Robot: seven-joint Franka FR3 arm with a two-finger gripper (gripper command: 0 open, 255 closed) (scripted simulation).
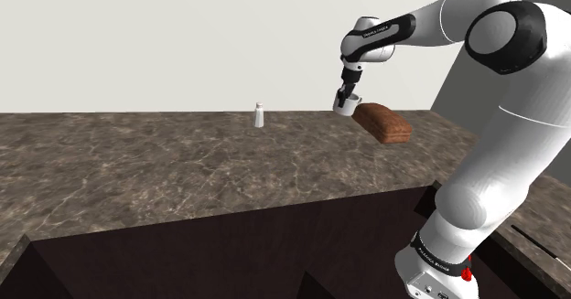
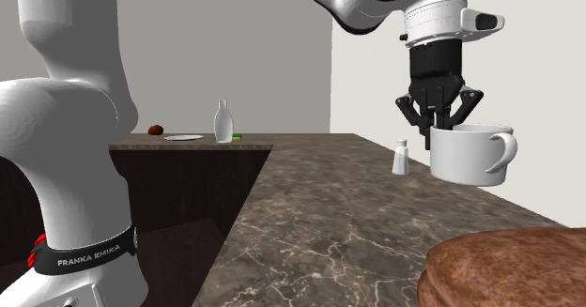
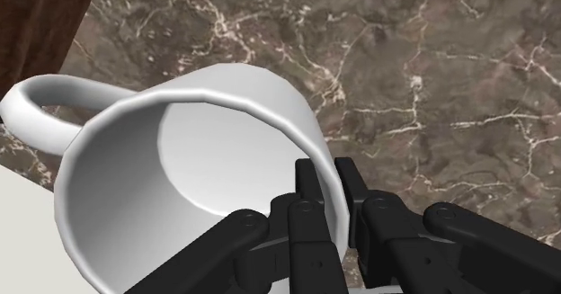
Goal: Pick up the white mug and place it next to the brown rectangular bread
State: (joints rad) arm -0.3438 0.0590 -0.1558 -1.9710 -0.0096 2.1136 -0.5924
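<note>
Nearest in the shoulder view, a dark brown recess (image 1: 229,251) cuts into the table (image 1: 183,169). Its straight edge runs across the view from 9 o'clock up toward 3 o'clock, and the white arm (image 1: 494,160) rises at the 4 o'clock side. Beyond this edge the brown marble-patterned table is a wide open strip up to the pale wall (image 1: 183,41), where its back edge is.

Close to that back edge the jaws hold the white mug (image 1: 345,103). They are closed on its rim. In the wrist view one finger (image 3: 310,202) is inside the mug (image 3: 207,175) and the other (image 3: 355,193) is outside, with the thin wall of the mug pinched between them. In the second exterior view the mug (image 2: 470,155) hangs with its opening up, and the handle (image 2: 513,151) points toward 3 o'clock. It seems a little above the table (image 2: 347,211), but I cannot tell this surely.

The brown rectangular bread (image 1: 382,122) lies just beside the mug, at 4 o'clock from it in the shoulder view, near but apart.

A small white shaker (image 1: 259,115) stands at 9 o'clock from the mug, well apart, also close to the back edge. The table between them is free. Farther in the second exterior view, past the recess (image 2: 188,202), a pale bottle (image 2: 223,122), a flat plate (image 2: 184,138) and a small dark brown thing (image 2: 156,128) stand on another part of the table.
</note>
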